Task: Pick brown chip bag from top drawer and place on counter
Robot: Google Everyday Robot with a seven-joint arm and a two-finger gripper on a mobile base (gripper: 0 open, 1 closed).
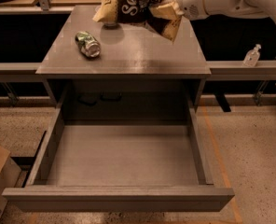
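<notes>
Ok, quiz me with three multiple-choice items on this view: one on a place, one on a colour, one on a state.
1. Where is the brown chip bag?
A. On the drawer floor
B. Held by the gripper over the far side of the counter
C. On the room's floor

2. What colour is the crushed can on the counter?
A. Green
B. Red
C. Blue

3. What state is the top drawer in?
A. Shut
B. Open, with the bag inside
C. Open, with a bare floor

Answers:
1 B: the bag hangs from the gripper at the top of the view, above the counter.
2 A: the can's dented side shows green.
3 C: the drawer is pulled out and only its grey floor shows.
</notes>
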